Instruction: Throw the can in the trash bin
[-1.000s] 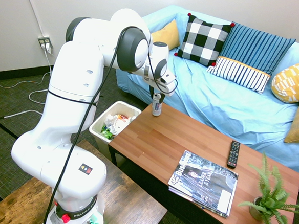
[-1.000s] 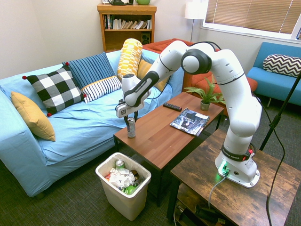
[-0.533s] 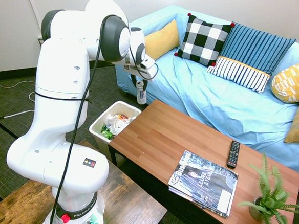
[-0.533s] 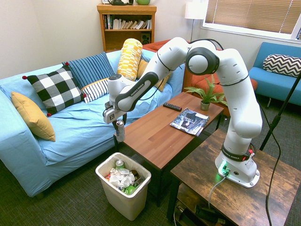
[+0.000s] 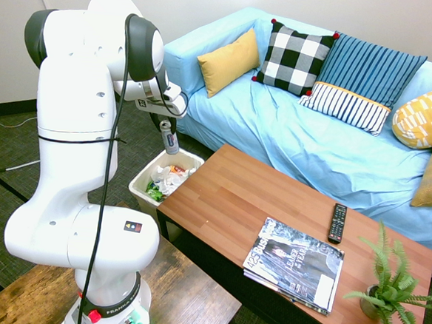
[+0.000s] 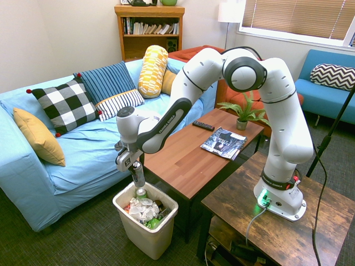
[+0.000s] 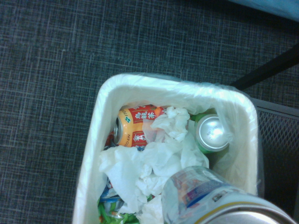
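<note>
My gripper (image 5: 168, 126) (image 6: 135, 168) is shut on the slim silver-grey can (image 5: 172, 140) (image 6: 137, 177), which hangs upright just above the off-white trash bin (image 5: 142, 177) (image 6: 161, 230). In the wrist view the can (image 7: 219, 198) fills the lower right, with the bin's rim (image 7: 93, 140) below it. Inside the bin lie crumpled white paper (image 7: 154, 163), an orange can (image 7: 133, 128), a green can (image 7: 212, 133) and green scraps.
The bin stands on dark carpet at the end of a wooden coffee table (image 5: 235, 200) (image 6: 183, 160) holding a magazine (image 5: 294, 260), a remote (image 5: 337, 222) and a potted plant (image 5: 389, 289). A blue sofa (image 5: 314, 139) with cushions runs behind. A darker wooden table (image 6: 266, 221) bears the arm.
The gripper has carried the can off the coffee table's end, swinging away from the sofa, until it hangs over the trash bin.
</note>
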Robot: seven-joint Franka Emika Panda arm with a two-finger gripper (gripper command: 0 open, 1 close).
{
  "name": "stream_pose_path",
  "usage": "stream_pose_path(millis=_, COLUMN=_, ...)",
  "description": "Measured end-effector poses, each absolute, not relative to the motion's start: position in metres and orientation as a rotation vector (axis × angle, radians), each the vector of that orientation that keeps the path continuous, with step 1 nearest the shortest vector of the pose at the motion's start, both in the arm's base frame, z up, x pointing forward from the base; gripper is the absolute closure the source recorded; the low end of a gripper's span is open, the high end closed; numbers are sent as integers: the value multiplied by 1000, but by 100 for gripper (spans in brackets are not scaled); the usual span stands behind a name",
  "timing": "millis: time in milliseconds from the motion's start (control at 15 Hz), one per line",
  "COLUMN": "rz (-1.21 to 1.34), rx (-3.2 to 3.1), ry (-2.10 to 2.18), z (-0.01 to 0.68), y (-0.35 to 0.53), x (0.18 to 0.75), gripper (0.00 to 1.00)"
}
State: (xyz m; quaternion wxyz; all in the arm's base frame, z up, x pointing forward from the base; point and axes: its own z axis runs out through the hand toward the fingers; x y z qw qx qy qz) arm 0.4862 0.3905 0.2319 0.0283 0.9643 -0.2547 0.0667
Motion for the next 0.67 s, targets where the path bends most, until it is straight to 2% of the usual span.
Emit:
stream_pose_path(millis=67, rz=203, rx=2972, ry=-782, z=230, y=391, x=483, gripper=0)
stream_pose_path(millis=667, rz=183, rx=2953, ry=-781, z=223, y=386, x=480, gripper=0)
